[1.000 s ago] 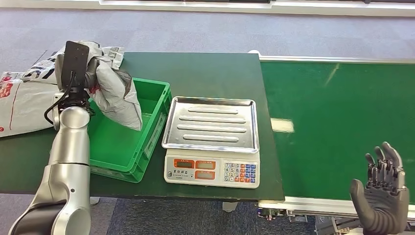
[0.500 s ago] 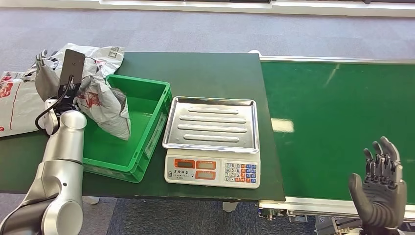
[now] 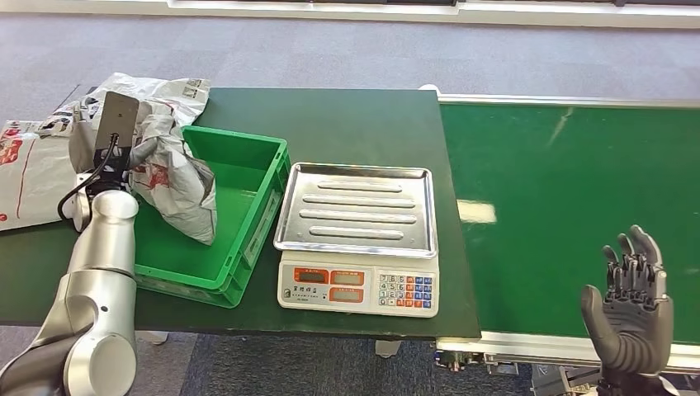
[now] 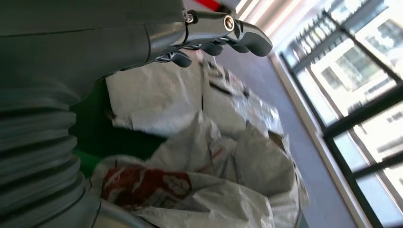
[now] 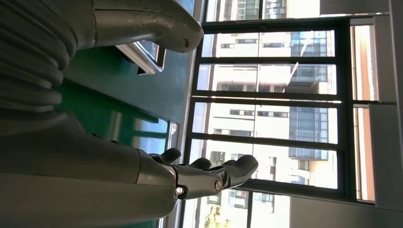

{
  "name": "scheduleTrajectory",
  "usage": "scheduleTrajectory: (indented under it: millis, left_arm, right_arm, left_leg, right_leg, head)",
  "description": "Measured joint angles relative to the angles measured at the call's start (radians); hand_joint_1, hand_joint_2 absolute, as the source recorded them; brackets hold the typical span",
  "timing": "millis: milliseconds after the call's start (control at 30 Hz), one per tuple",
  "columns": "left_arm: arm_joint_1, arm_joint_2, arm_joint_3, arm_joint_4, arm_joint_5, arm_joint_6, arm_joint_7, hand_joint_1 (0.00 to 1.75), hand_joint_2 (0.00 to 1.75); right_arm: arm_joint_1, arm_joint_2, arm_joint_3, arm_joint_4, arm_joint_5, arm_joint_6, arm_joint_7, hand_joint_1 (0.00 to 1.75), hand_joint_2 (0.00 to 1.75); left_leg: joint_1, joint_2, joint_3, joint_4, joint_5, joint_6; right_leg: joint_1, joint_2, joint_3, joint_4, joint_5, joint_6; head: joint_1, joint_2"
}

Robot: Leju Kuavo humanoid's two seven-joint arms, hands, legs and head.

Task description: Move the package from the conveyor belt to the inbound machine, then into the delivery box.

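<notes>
Right hand [image 5: 209, 176]: fingers spread and extended, holding nothing.
Thumb [image 5: 157, 26]: thick, grey, apart from the darker fingers [image 5: 237, 168].
Conveyor belt [image 5: 114, 90]: green, beside the hand.
Background: tall windows [image 5: 271, 109], buildings outside.

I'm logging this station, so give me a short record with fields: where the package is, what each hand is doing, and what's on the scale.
package: grey bag, leaning in the green crate, at its left side
left hand: at the package; hold unclear
right hand: open, empty, above conveyor belt
scale: steel tray bare
</notes>
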Motion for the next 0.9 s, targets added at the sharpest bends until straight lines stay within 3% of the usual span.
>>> scheduleTrajectory:
  millis: [100, 233, 367, 500, 667, 767, 900]
  left_arm:
    - [0.007, -0.005, 0.007, 0.002, 0.164, -0.180, -0.068, 0.00, 1.75]
    - [0.038, -0.007, 0.007, -0.010, 0.319, -0.337, -0.122, 0.00, 1.75]
    - [0.120, -0.001, -0.023, -0.074, 0.326, -0.526, -0.119, 0.00, 1.75]
    - [0.185, 0.004, -0.052, -0.122, 0.319, -0.606, -0.131, 0.00, 1.75]
    - [0.233, 0.025, -0.081, -0.186, 0.445, -0.842, -0.294, 0.00, 1.75]
    - [0.261, 0.024, -0.081, -0.262, 0.577, -0.911, -0.359, 0.00, 1.75]
    - [0.280, 0.013, -0.078, -0.363, 0.712, -0.944, -0.372, 0.00, 1.75]
  right_arm:
    - [-0.006, -0.005, 0.004, 0.011, -0.006, 0.000, 0.000, 0.00, 1.75]
    - [-0.009, -0.009, 0.005, 0.021, -0.013, 0.000, 0.000, 0.00, 1.75]
    - [0.004, -0.009, 0.003, 0.020, -0.017, 0.000, 0.000, 0.00, 1.75]
    - [0.013, -0.009, -0.002, 0.019, -0.018, 0.000, 0.001, 0.00, 1.75]
    - [0.017, -0.013, -0.004, 0.019, -0.027, 0.000, 0.002, 0.00, 1.75]
    - [0.021, -0.017, -0.009, 0.018, -0.036, 0.000, 0.000, 0.00, 1.75]
    - [0.026, -0.017, -0.017, 0.014, -0.039, 0.000, -0.001, 0.00, 1.75]
  left_leg:
    - [0.000, 0.000, 0.000, 0.000, 0.000, 0.000]
    - [0.000, 0.001, 0.000, 0.000, 0.000, 0.000]
    - [0.000, 0.001, 0.000, 0.000, -0.001, 0.000]
    - [0.000, 0.001, 0.000, 0.000, -0.001, 0.000]
    - [0.000, 0.002, 0.000, 0.000, -0.001, 0.000]
    - [0.000, 0.002, 0.000, 0.000, -0.001, 0.000]
    - [0.000, 0.001, 0.000, 0.000, -0.001, 0.000]
  right_leg:
    - [0.000, 0.000, 0.000, 0.000, 0.000, 0.000]
    - [0.000, 0.001, 0.000, 0.000, 0.000, 0.000]
    - [0.000, 0.001, 0.000, 0.000, -0.001, 0.000]
    - [0.000, 0.002, -0.001, 0.000, -0.001, 0.000]
    - [0.000, 0.002, -0.001, 0.000, -0.001, 0.000]
    - [0.000, 0.002, -0.001, 0.000, 0.000, -0.001]
    - [0.000, 0.001, 0.000, 0.000, -0.001, 0.000]
  head:
    - [0.000, 0.000]
    - [0.000, 0.000]
    - [0.000, 0.000]
    - [0.000, 0.000]
    - [0.000, 0.000]
    - [0.000, 0.000]
    - [0.000, 0.000]
